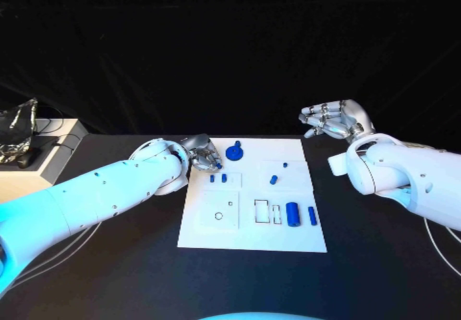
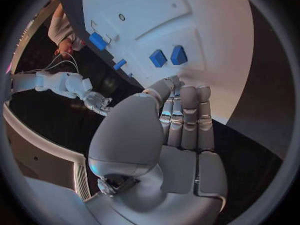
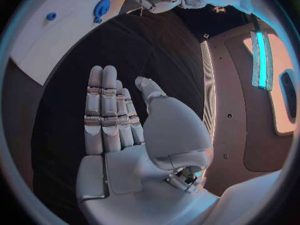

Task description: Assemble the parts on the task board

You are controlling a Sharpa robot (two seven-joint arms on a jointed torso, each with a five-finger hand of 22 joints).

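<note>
Head camera above table looking down, wrist cameras behind palms, all sharing task board (image 1: 252,200)

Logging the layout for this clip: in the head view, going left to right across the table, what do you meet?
Left hand at the task board's far-left edge → two small blue parts → short blue peg → large blue cylinder → slim blue pin → right hand, off the board.

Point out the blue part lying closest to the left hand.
The small blue peg at the left hand's fingertips; the other parts lie farther from that hand.
</note>
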